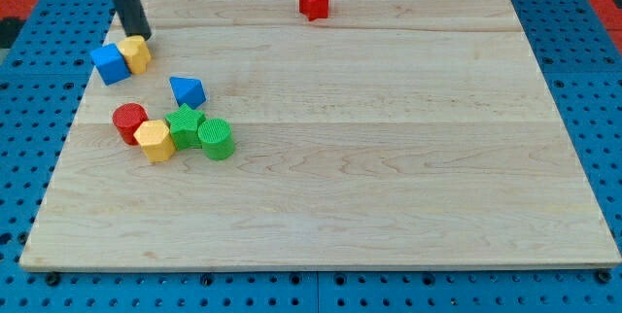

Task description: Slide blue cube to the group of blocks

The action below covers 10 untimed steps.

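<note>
The blue cube [110, 63] sits near the board's upper left edge, touching a yellow block [135, 53] on its right. My tip [142, 36] is just above the yellow block, up and to the right of the blue cube. Below them lies a group of blocks: a blue triangular block [187, 90], a red cylinder [129, 121], a yellow hexagonal block [155, 140], a green star-like block [183, 124] and a green cylinder [216, 138]. The blue cube is apart from this group.
A red star-like block [314, 1] sits alone near the top edge. The wooden board [389, 157] lies on a blue pegboard surface; its left edge runs close to the blue cube.
</note>
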### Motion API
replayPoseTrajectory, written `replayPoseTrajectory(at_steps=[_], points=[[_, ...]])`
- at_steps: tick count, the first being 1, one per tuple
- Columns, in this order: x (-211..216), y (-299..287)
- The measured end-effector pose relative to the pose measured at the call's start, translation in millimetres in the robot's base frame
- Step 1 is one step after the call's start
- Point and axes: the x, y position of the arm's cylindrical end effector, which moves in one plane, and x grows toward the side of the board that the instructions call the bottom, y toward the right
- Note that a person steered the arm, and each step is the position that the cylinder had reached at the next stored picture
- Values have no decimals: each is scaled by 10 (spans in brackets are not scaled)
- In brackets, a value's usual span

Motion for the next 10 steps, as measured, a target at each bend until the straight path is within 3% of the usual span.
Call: replayPoseTrajectory(at_steps=[5,6,7,10], points=[[-105,-139],[454,-221],[761,104],[769,-467]])
